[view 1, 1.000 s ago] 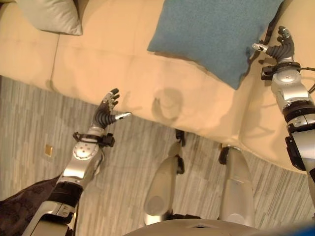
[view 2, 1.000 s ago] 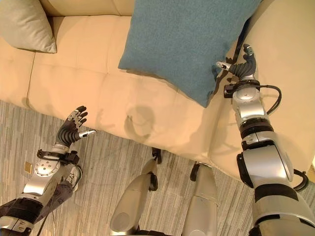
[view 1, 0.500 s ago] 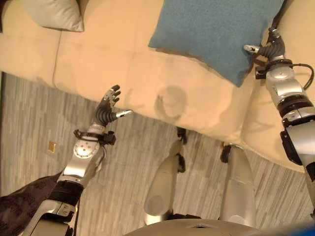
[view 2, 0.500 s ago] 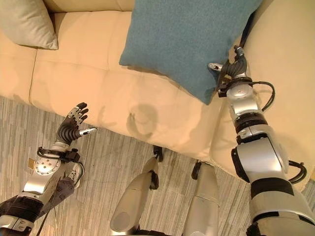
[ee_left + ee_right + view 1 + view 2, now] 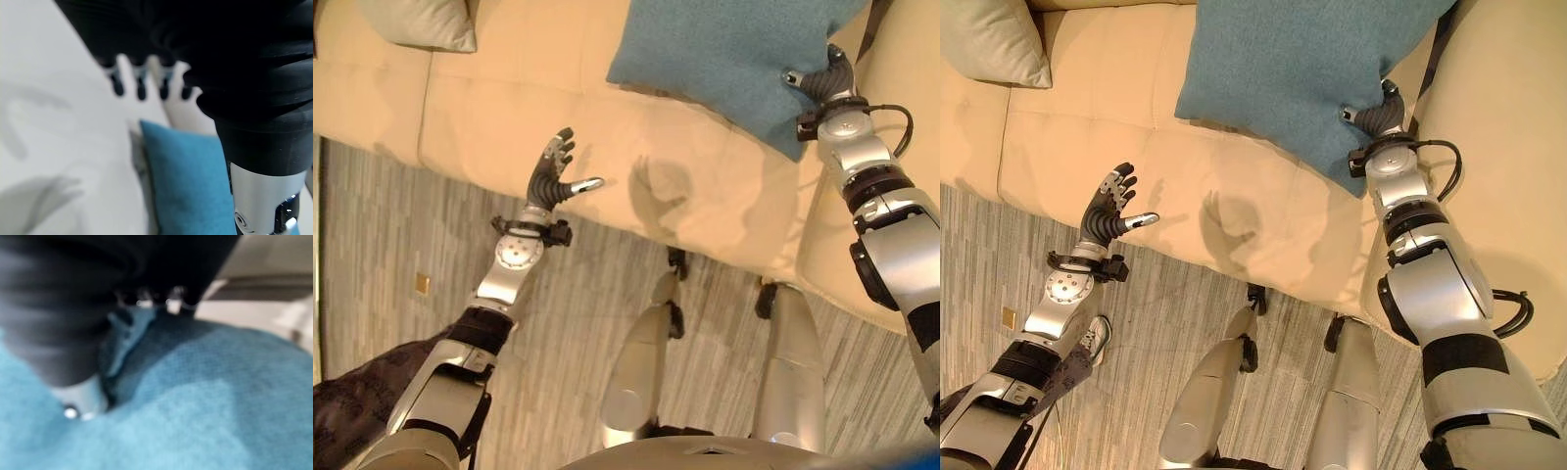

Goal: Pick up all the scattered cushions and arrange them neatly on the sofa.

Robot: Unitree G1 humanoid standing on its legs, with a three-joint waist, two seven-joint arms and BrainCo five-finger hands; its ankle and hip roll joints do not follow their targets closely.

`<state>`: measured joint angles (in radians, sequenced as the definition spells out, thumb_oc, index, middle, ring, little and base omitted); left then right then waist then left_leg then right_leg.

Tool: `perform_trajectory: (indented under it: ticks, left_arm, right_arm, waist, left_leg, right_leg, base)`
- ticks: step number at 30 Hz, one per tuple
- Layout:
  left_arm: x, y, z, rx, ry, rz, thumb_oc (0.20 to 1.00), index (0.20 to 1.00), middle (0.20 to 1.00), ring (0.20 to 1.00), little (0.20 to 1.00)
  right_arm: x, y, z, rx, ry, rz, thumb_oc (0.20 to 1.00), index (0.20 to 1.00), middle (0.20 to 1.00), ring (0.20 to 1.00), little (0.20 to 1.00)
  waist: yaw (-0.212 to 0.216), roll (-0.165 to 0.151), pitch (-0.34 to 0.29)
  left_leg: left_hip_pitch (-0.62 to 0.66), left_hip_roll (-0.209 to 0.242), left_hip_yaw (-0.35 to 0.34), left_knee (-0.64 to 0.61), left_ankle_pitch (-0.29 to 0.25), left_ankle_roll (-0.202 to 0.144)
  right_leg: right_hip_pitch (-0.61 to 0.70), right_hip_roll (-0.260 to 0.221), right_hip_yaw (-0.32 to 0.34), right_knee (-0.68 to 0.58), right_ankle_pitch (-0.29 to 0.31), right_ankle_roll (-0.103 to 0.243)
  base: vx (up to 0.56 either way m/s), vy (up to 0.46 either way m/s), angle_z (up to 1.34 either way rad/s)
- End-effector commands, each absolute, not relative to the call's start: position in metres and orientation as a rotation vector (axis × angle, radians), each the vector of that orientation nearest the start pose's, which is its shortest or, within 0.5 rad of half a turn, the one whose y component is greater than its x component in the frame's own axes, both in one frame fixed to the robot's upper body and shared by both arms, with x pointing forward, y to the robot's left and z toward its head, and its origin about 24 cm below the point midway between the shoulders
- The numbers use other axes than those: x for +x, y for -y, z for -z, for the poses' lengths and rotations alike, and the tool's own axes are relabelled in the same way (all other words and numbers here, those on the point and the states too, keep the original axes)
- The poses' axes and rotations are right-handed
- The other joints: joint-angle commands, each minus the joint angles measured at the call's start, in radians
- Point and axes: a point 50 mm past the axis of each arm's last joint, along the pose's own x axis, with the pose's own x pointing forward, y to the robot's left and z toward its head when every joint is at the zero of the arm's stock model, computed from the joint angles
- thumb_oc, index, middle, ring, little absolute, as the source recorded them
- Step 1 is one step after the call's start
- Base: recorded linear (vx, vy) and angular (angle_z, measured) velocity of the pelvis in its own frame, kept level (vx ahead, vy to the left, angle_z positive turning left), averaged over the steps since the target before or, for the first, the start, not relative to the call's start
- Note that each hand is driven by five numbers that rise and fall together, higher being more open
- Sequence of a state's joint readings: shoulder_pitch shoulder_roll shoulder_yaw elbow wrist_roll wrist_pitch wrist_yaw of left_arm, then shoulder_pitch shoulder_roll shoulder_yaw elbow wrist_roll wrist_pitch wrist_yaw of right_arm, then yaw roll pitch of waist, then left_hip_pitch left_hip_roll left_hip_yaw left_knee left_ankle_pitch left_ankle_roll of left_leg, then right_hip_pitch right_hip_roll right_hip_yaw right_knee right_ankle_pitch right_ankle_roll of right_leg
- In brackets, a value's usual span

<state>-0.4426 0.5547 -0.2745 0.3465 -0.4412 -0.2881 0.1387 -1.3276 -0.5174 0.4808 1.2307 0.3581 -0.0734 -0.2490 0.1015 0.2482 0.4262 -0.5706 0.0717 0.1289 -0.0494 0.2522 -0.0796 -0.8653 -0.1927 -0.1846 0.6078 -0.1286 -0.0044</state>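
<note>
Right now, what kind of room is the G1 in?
Probably a living room or a lounge mock-up. A cream sofa spans the view, with a blue cushion and a grey cushion on it, and striped grey carpet-like flooring in front.

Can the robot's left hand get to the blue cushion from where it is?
Probably yes. The left hand is open above the front edge of the sofa, and only bare seat lies between it and the blue cushion. The right hand is at the cushion's far corner, out of the way.
</note>
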Motion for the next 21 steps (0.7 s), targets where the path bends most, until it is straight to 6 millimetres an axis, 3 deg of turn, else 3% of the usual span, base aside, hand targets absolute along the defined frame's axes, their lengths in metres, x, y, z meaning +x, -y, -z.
perform_trajectory:
  ticks: [1, 13, 16, 21]
  left_arm:
    - [0.336, -0.213, -0.14, 0.159, 0.365, -0.021, 1.0, 1.0, 1.0, 1.0, 1.0]
    - [0.351, -0.21, -0.144, 0.164, 0.345, -0.084, 1.0, 1.0, 1.0, 1.0, 1.0]
    - [0.352, -0.211, -0.144, 0.159, 0.342, -0.104, 1.0, 1.0, 1.0, 1.0, 1.0]
    - [0.348, -0.214, -0.136, 0.166, 0.321, -0.115, 1.0, 1.0, 1.0, 1.0, 1.0]
  right_arm:
    - [0.425, 0.178, -0.279, -0.447, 0.341, 0.208, 0.2, 0.2, 0.2, 0.2, 0.2]
    - [0.408, 0.162, -0.315, -0.389, 0.587, 0.251, 0.2, 0.2, 0.2, 0.2, 0.2]
    - [0.399, 0.152, -0.338, -0.423, 0.694, 0.265, 0.2, 0.2, 0.2, 0.2, 0.2]
    - [0.387, 0.148, -0.357, -0.529, 0.813, 0.31, 0.2, 0.2, 0.2, 0.2, 0.2]
  waist:
    - [0.019, -0.056, 0.023]
    - [-0.021, -0.103, 0.04]
    - [-0.031, -0.106, 0.049]
    - [-0.038, -0.116, 0.053]
  left_leg:
    - [0.082, -0.008, 0.0, 0.065, -0.184, -0.04]
    - [0.106, 0.004, -0.003, 0.03, -0.184, -0.04]
    - [0.11, 0.01, -0.002, 0.033, -0.183, -0.039]
    - [0.114, 0.013, -0.003, 0.038, -0.183, -0.041]
  right_leg:
    - [0.122, 0.018, 0.0, -0.306, 0.126, 0.128]
    - [0.124, 0.033, 0.006, -0.321, 0.135, 0.132]
    - [0.125, 0.036, 0.008, -0.314, 0.134, 0.132]
    - [0.137, 0.036, 0.005, -0.318, 0.131, 0.128]
  base:
    - [0.0, 0.0, 0.0]
    - [0.0, 0.002, 0.01]
    - [0.0, 0.0, 0.0]
    - [0.0, 0.0, -0.01]
